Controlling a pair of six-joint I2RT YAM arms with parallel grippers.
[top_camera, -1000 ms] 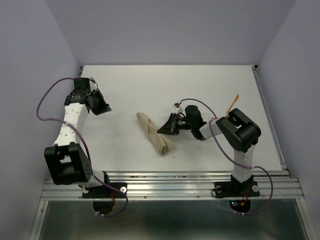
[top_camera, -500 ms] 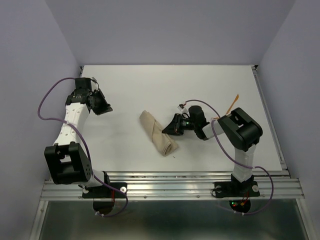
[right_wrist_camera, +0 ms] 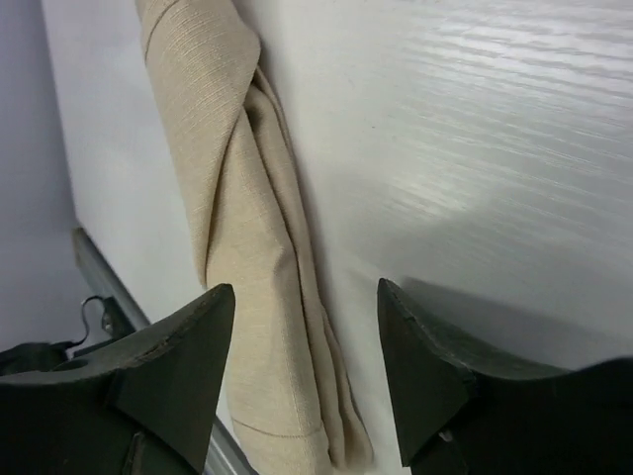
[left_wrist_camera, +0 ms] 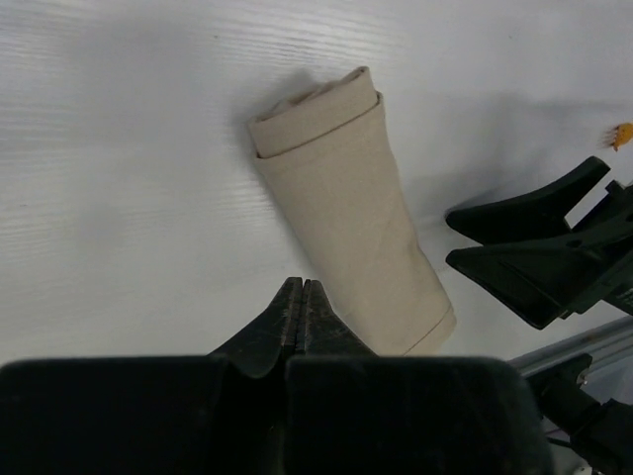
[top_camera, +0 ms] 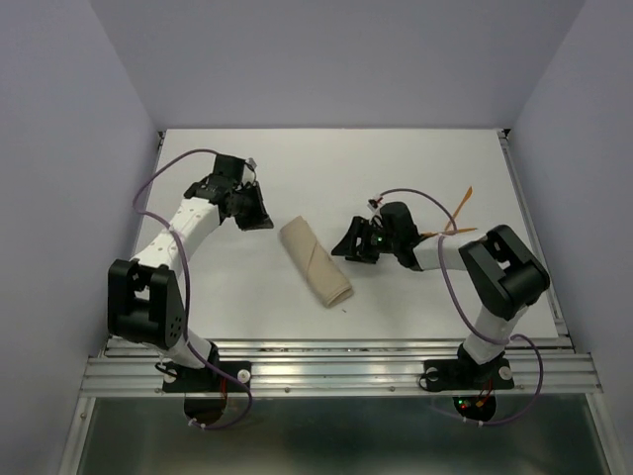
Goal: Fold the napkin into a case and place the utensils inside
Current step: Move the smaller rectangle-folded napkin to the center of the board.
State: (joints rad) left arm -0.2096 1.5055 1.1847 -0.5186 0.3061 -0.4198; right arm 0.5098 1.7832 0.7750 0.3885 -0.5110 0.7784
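Lying diagonally at mid-table (top_camera: 247,297), the case (top_camera: 315,261) looks folded, a layered tan pouch that neither arm touches. The left gripper (top_camera: 263,220) hovers just off its far end, fingers pressed together; the right gripper (top_camera: 346,249) sits just beside its right flank, fingers spread and empty. Folding appears finished (judging by the tidy roll). Next comes fetching the utensils (top_camera: 462,205), orange slivers close together toward the right edge, then opening the pouch's mouth.
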